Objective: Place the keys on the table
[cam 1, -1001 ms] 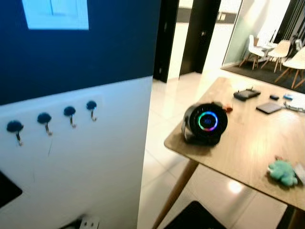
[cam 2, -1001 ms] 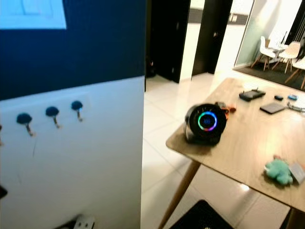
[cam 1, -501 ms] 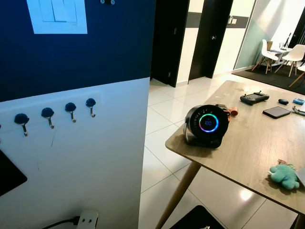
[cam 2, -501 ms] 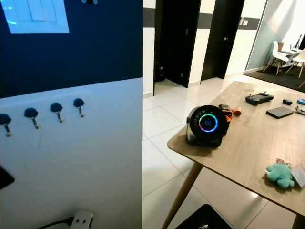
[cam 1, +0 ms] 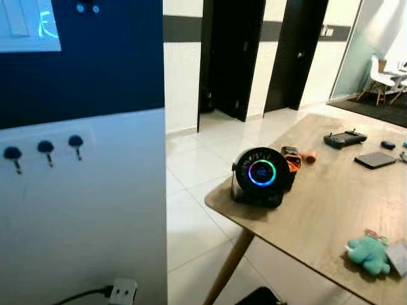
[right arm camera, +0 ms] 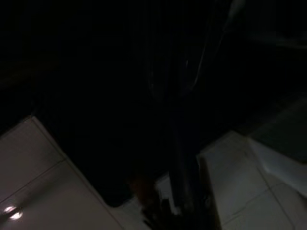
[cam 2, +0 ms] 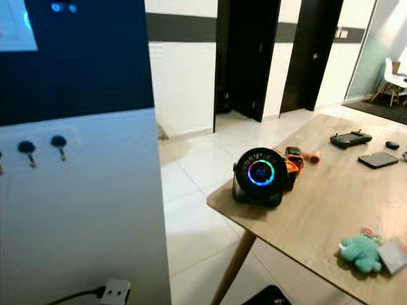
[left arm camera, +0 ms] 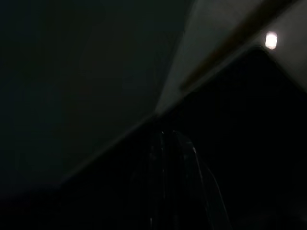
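Across the right half of the head views runs one wooden table (cam 1: 331,203) on a slanted leg; on it I count one round black device (cam 1: 259,176) with a glowing ring near the corner, one orange item (cam 1: 291,157) just behind it, one black controller (cam 1: 344,137), one dark flat pad (cam 1: 375,159) and one teal plush (cam 1: 367,254) at lower right, touching a grey card (cam 1: 399,257); three hooks (cam 1: 44,147) sit on the white wall at left, one plug (cam 1: 123,291) at lower left; keys cannot be made out, so their place relative to either gripper is unclear; left gripper (left arm camera: 172,158) and right gripper (right arm camera: 180,143) are dark shapes, grip impossible to tell; white tiled floor (cam 1: 191,165), two dark doorways (cam 1: 232,57), a white chair (cam 1: 383,70) at upper right.
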